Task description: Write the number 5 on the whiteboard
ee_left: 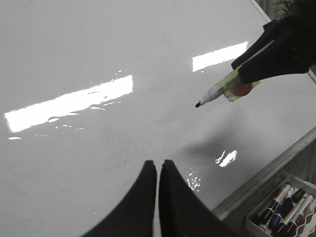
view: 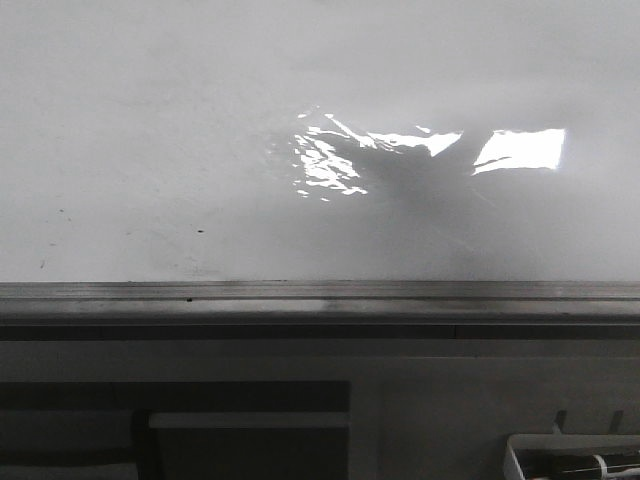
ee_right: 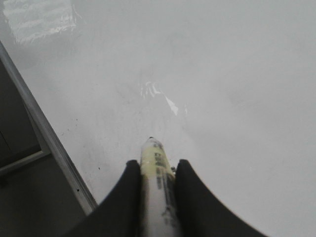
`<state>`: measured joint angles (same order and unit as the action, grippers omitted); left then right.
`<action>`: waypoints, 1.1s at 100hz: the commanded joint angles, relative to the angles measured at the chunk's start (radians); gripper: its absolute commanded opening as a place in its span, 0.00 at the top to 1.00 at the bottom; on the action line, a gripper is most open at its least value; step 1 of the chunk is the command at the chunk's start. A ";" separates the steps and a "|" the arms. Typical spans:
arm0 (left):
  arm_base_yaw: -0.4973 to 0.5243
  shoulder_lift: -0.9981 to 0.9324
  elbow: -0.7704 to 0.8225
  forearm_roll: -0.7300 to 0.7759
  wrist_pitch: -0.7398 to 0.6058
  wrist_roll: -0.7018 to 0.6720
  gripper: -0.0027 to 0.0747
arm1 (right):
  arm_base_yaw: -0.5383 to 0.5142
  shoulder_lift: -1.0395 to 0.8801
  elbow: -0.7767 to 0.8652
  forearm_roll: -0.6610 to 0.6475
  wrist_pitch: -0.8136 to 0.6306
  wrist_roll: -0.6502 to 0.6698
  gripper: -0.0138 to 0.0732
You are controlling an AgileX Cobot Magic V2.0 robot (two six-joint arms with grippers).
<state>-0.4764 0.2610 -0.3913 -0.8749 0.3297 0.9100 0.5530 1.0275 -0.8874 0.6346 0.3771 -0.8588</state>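
The whiteboard (view: 200,130) is a large glossy white board with glare patches and a few small dark specks; no marker strokes of a number 5 show on it in any view. My right gripper (ee_right: 157,165) is shut on a white and yellow marker (ee_right: 157,187). In the left wrist view that gripper (ee_left: 247,66) holds the marker (ee_left: 219,90) uncapped, its black tip a little above the board (ee_left: 98,49), casting a shadow. My left gripper (ee_left: 158,164) is shut and empty over the board. Neither gripper shows in the front view.
A grey metal rail (view: 320,292) runs along the board's near edge, with dark grey panels (view: 250,420) beyond it. A white tray (ee_left: 284,210) with several markers sits past the rail; its corner shows in the front view (view: 570,455).
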 commanded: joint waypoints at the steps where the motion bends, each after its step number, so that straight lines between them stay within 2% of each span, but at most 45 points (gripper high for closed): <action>1: 0.001 0.008 -0.026 -0.045 -0.046 -0.012 0.99 | -0.011 -0.003 -0.040 -0.003 -0.017 0.005 0.89; 53: 0.001 0.010 -0.026 -0.050 -0.044 -0.012 0.99 | -0.011 0.109 -0.040 -0.003 -0.171 0.005 0.89; 91: 0.001 0.010 -0.026 -0.050 -0.044 -0.012 0.99 | -0.011 0.178 -0.034 -0.003 -0.149 0.005 0.89; 110: 0.001 0.010 -0.026 -0.050 -0.044 -0.012 0.99 | -0.011 0.180 0.020 0.001 -0.155 0.007 0.89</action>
<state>-0.4764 0.2589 -0.3906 -0.8960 0.3297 0.9100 0.5476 1.2221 -0.8688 0.6322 0.2731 -0.8529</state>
